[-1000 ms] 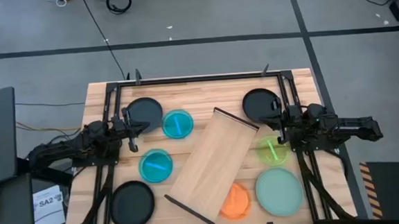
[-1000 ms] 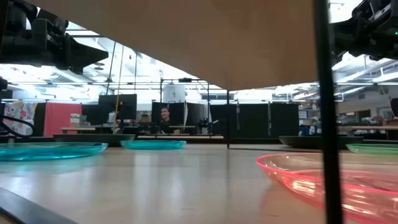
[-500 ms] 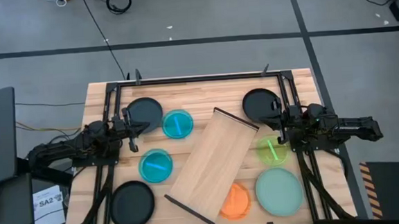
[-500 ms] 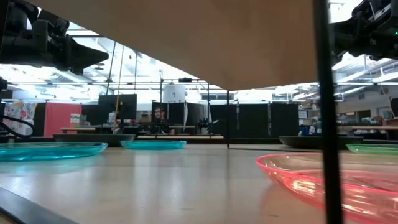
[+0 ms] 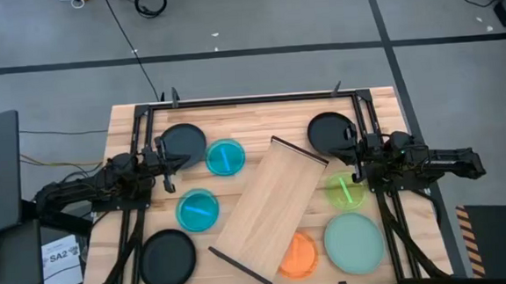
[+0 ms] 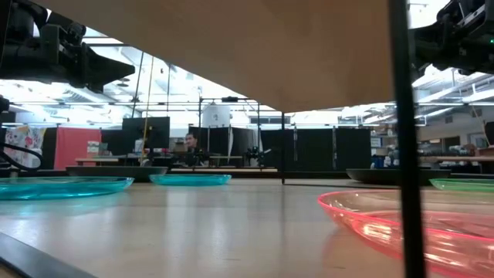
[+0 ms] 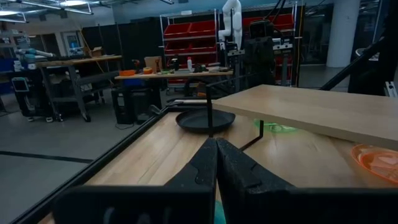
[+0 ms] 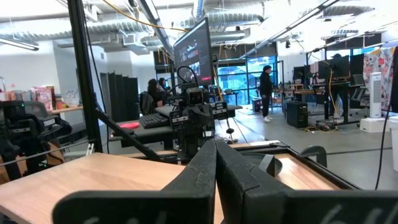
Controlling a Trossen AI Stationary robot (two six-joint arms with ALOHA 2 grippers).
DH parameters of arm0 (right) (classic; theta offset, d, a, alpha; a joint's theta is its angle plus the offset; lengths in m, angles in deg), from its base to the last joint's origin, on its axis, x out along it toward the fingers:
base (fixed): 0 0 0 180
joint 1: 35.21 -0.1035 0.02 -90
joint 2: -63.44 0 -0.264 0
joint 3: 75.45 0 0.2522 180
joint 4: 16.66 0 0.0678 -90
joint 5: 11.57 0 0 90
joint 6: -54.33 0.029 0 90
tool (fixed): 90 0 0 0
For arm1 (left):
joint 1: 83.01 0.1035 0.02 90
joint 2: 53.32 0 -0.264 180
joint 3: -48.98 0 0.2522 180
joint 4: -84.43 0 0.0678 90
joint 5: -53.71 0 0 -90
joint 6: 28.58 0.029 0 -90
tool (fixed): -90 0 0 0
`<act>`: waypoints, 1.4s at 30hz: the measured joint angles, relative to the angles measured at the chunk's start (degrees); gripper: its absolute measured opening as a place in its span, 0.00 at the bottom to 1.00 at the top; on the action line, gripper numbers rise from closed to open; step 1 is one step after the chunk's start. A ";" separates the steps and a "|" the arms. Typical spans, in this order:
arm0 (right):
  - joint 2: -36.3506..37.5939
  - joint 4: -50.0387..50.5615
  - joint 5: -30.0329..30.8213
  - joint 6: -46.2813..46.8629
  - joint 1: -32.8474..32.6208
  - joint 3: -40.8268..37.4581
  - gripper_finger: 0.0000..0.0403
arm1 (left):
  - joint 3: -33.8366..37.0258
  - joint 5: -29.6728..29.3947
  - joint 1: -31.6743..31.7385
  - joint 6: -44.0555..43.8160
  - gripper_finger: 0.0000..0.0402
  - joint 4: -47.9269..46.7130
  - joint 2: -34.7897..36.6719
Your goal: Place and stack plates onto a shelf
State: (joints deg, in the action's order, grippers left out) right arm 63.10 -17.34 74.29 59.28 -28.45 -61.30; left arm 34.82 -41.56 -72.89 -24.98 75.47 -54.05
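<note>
The light wooden shelf (image 5: 267, 209) stands slantwise in the table's middle on thin dark legs. Around it on the table lie black plates (image 5: 182, 141) (image 5: 330, 131) (image 5: 168, 257), blue plates (image 5: 225, 157) (image 5: 197, 210), a green plate (image 5: 345, 190), a mint plate (image 5: 354, 241) and an orange plate (image 5: 299, 255) partly under the shelf. My left gripper (image 5: 180, 160) hovers shut at the left side between a black and a blue plate. My right gripper (image 5: 342, 151) hovers shut at the right, near the far black plate. Both touch nothing.
A black metal frame (image 5: 250, 99) runs round the table's far edge and sides. The low view looks under the shelf board (image 6: 255, 46), past one thin leg (image 6: 405, 139). People and workbenches show in the room beyond.
</note>
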 joint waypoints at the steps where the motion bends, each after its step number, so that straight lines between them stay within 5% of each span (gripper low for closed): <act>1: 0.00 0.01 0.00 0.00 0.00 0.00 0.03 | -0.01 -0.01 0.01 0.01 0.03 0.00 0.00; 29: 0.00 0.00 0.74 0.02 0.01 0.00 0.04 | 0.00 0.00 0.01 0.01 0.03 0.02 0.01; 42: 0.00 -0.01 2.16 0.01 -0.01 -0.01 0.26 | 0.01 0.01 -0.01 0.00 0.03 0.02 -0.02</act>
State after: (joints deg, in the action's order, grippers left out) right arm 63.10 -17.34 76.45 59.30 -28.46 -61.31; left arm 34.83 -41.55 -72.90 -24.98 75.49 -54.07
